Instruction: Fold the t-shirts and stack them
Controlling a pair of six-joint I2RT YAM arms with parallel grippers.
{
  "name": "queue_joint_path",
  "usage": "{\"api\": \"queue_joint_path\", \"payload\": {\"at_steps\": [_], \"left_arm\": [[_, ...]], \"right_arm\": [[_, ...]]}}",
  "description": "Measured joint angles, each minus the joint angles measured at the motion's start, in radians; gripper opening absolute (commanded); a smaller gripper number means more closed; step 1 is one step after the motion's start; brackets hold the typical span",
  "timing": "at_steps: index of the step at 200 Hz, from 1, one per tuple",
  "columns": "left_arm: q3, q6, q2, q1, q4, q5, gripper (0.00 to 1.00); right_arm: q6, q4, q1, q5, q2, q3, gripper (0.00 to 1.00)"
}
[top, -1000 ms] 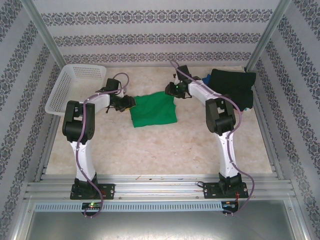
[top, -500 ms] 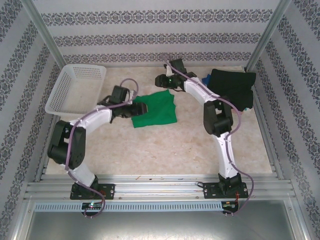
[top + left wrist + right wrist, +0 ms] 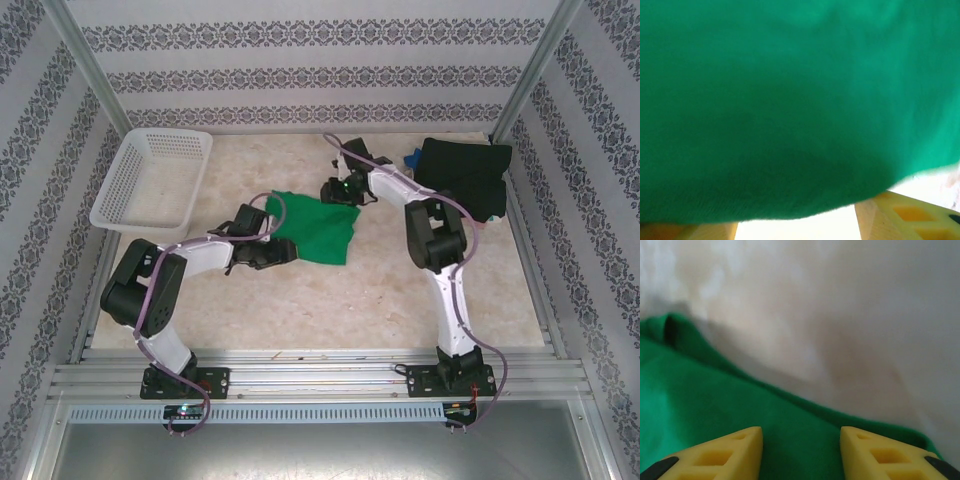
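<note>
One white plastic lattice basket (image 3: pixel 150 180) stands far left on the pale marbled table (image 3: pixel 300 310). The left gripper (image 3: pixel 282 253) sits at the near-left edge of the bright green fabric t-shirt (image 3: pixel 322 230), its jaws apart and the cloth draped over its fingertips. The right gripper (image 3: pixel 336 190) is low at the shirt's far edge, also spread apart. A folded black fabric t-shirt (image 3: pixel 465 175) lies far right, well apart from the green one.

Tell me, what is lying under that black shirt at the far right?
A bit of blue fabric peeks out at the left edge of the black shirt. How far it runs underneath, and whether anything else lies there, is covered.
</note>
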Motion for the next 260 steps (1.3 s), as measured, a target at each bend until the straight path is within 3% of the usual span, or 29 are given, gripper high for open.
{"api": "queue_joint_path", "payload": {"at_steps": [39, 86, 125, 169, 211, 260], "left_arm": [[0.151, 0.084, 0.081, 0.127, -0.118, -0.047, 0.62], [0.478, 0.196, 0.294, 0.142, -0.232, 0.023, 0.58], [0.516, 0.221, 0.276, 0.141, -0.279, 0.047, 0.6], [0.347, 0.214, 0.151, 0.093, -0.268, 0.062, 0.62], [0.307, 0.201, 0.163, 0.021, -0.249, 0.07, 0.62], [0.264, 0.198, 0.185, 0.018, -0.216, 0.066, 0.48]], "right_arm": [[0.06, 0.081, 0.003, 0.022, -0.326, -0.497, 0.46], [0.151, 0.124, 0.101, 0.05, -0.636, -0.88, 0.5], [0.17, 0.133, 0.067, 0.114, -0.723, -0.853, 0.53], [0.203, 0.18, 0.066, 0.149, -0.644, -0.813, 0.57], [0.24, 0.236, 0.066, 0.151, -0.524, -0.802, 0.56], [0.279, 0.283, 0.105, 0.131, -0.483, -0.762, 0.5]]}}
